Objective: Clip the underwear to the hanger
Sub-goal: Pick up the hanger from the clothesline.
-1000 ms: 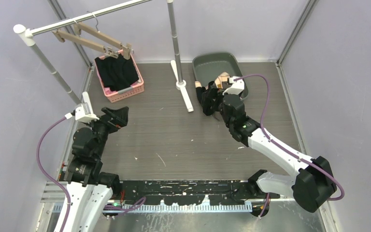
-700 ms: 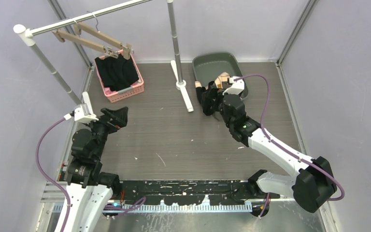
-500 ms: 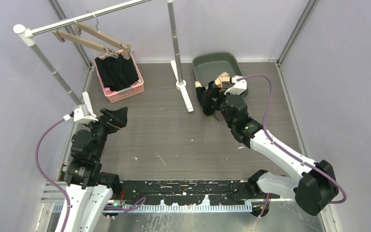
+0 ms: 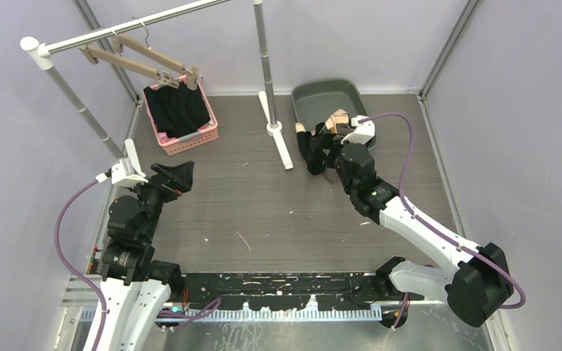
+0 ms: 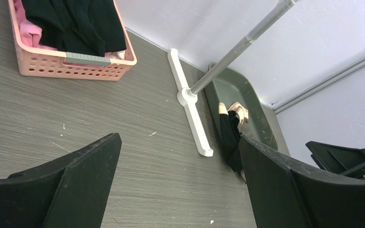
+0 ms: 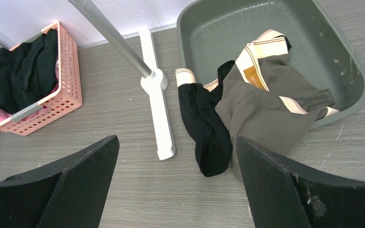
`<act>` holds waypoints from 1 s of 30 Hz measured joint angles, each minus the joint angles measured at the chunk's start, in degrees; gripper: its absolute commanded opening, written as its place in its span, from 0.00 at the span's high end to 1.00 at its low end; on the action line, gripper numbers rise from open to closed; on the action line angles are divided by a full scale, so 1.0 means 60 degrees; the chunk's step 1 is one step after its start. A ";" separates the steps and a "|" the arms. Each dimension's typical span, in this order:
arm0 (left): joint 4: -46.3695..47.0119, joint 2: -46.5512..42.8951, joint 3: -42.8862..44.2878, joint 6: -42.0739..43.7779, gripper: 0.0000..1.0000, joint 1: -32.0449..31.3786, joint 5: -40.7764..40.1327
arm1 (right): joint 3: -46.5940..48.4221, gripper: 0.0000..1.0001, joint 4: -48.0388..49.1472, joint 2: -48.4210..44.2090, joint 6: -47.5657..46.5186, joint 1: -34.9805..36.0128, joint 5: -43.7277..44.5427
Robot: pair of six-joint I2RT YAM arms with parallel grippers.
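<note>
Hovering wide over the underwear, is it, Mo?

Yes, Lin. The right end effector (image 6: 177,142) hangs above it with jaws fully spread, holding nothing. The left end effector (image 5: 179,138) is just as wide and empty, near the surface's left edge.

Where exactly is the underwear?

At the far edge, right of the rack's foot (image 6: 161,123). A grey pair (image 6: 266,104) lies half in the tray (image 6: 228,38), spilling over its near rim onto the surface. A black pair (image 6: 206,133) lies on the surface touching it, with its waistband by the rim.

What could go wrong?

The two pairs overlap, so a closing grip may take both, or nip only a thin fold that slips on the lift. Coming down too close to the tray, a finger could catch the rim and drag it. The hanger (image 4: 139,67) hangs on the rail (image 4: 132,24) at the far left corner, by the basket (image 4: 190,141) and well apart from here. The carry must pass the post (image 4: 264,66), where cloth could snag. The hanger also looks free to swing, so pushing at a clip may just shove it aside.

Anything changed from a second ago?

Little. The right arm's elbow and cable have shifted slightly. The left arm, both pairs and the spread jaws look the same.
</note>
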 measured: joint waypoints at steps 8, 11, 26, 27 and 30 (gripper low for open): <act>0.0076 -0.0036 -0.0193 -0.0539 0.02 0.0000 0.0095 | 0.0004 0.00 -0.0208 -0.0029 -0.0138 0.0000 0.0240; -0.0244 0.0273 0.0146 -0.0477 0.02 0.0000 0.0284 | 0.0004 0.00 -0.0248 -0.0026 -0.0149 0.0000 0.0273; -0.2273 0.2193 0.4178 0.0036 0.02 0.0000 0.0069 | 0.0073 0.00 -0.0237 0.0229 -0.0131 0.0000 0.0160; -0.2313 0.2361 0.4419 0.0044 0.02 0.0000 0.0029 | 0.0073 0.00 -0.0237 0.0229 -0.0131 0.0000 0.0153; -0.2368 0.2845 0.5089 0.0084 0.02 0.0000 -0.0095 | 0.0073 0.00 -0.0233 0.0229 -0.0131 0.0000 0.0117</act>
